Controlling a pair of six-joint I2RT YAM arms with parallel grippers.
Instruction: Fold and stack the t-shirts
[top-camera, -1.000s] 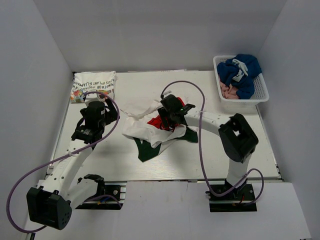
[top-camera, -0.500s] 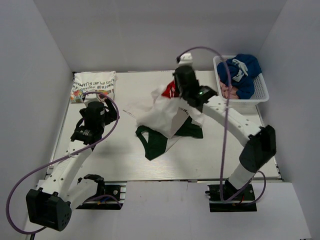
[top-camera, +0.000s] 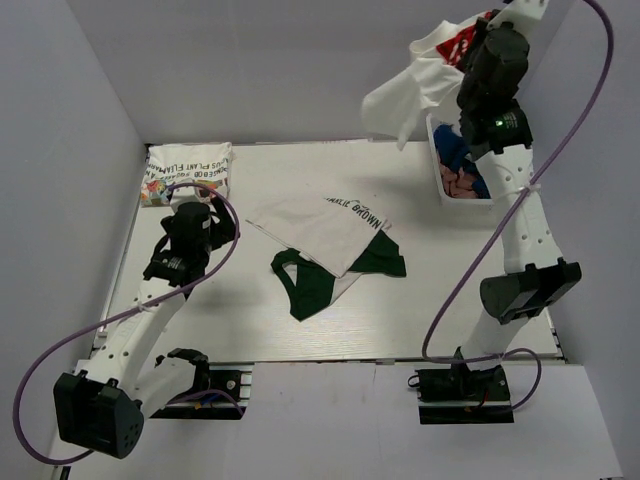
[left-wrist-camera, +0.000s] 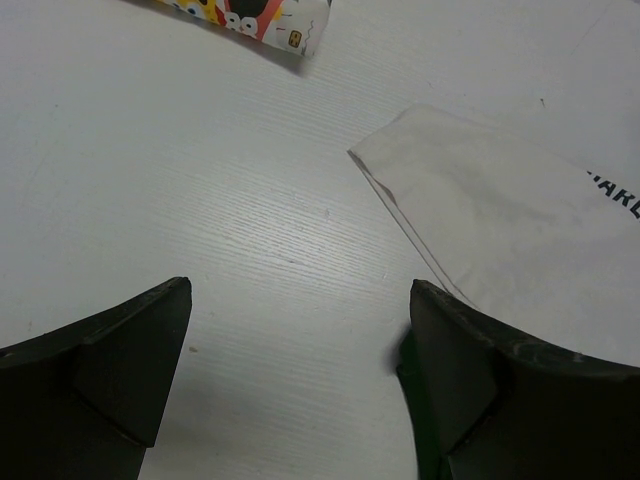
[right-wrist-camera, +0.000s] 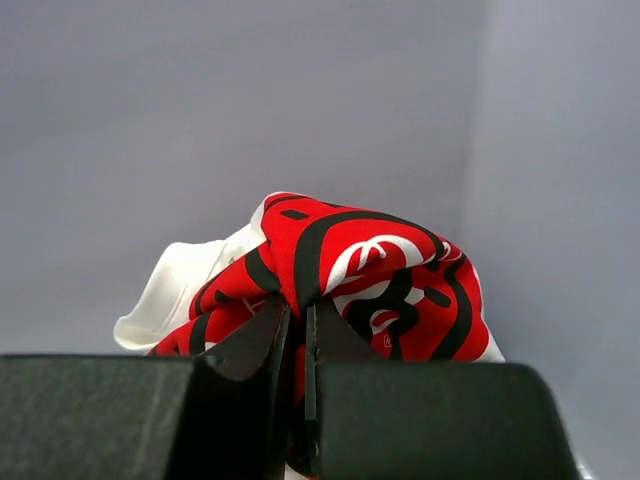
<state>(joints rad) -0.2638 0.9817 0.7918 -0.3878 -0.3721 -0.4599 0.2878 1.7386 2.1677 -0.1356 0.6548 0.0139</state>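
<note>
One red-printed shirt (top-camera: 425, 72), pinched in the right gripper (right-wrist-camera: 298, 318), now hangs lifted high above the basket (top-camera: 436, 160), separated for folding; the left gripper (left-wrist-camera: 300, 295) stands wide.

So the whole setup sits around a white table (top-camera: 230, 320) with a fine wood grain you can see up close in the left wrist view (left-wrist-camera: 200, 200). Plain pale grey walls box it in: back wall (top-camera: 270, 70) behind the table, left wall (top-camera: 60, 200) and right wall (top-camera: 590, 200) on either side. A flat white ledge (top-camera: 330, 420) runs along the table's near edge. Lighting is soft and even, with faint shadows.
</note>
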